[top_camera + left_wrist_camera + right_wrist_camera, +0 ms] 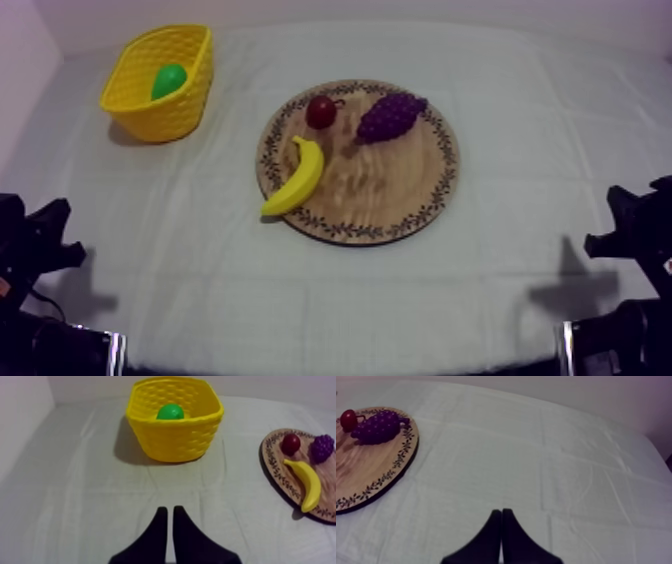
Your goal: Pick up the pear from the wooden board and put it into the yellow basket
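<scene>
looking done to me: pear (168,80) lies inside the yellow basket (165,122), well apart from the wooden board (400,190), which carries banana (297,178), grapes (390,115) and small red fruit (321,111). left gripper (170,510) fingers pressed together on nothing, right gripper (501,511) same, both low at their sides, likely because nothing is left to carry. top view gives the layout. left wrist view adds how low the pear sits behind the basket's near wall.
</scene>
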